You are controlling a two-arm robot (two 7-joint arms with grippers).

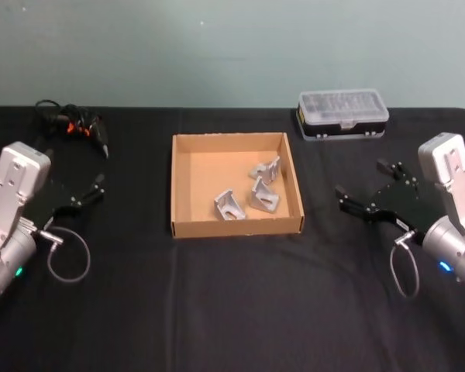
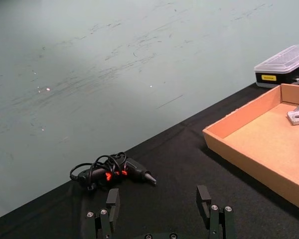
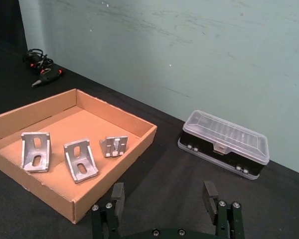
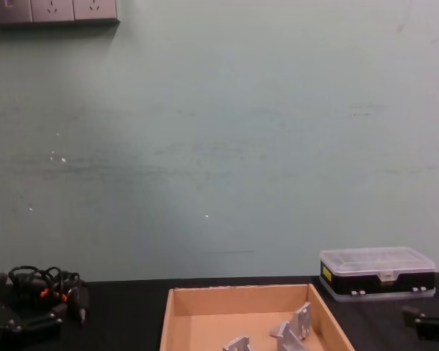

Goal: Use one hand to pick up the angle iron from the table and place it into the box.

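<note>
The tan cardboard box [image 1: 236, 226] sits mid-table on the black table [image 1: 232, 310]. Three grey angle irons lie inside it: one at the back right [image 1: 266, 170], one in front of that [image 1: 264, 196], and one toward the front middle [image 1: 231, 206]. The right wrist view shows them in a row [image 3: 36, 151] [image 3: 80, 159] [image 3: 114, 146]. My left gripper [image 1: 89, 192] hovers left of the box, open and holding nothing [image 2: 158, 199]. To the right of the box my right gripper [image 1: 362, 182] is also open and holds nothing [image 3: 163, 193].
A clear-lidded black plastic case [image 1: 342, 113] stands at the back right, behind the right gripper. A tangle of black cables with orange bits [image 1: 70, 122] lies at the back left. A pale green wall [image 4: 219, 146] rises behind the table's far edge.
</note>
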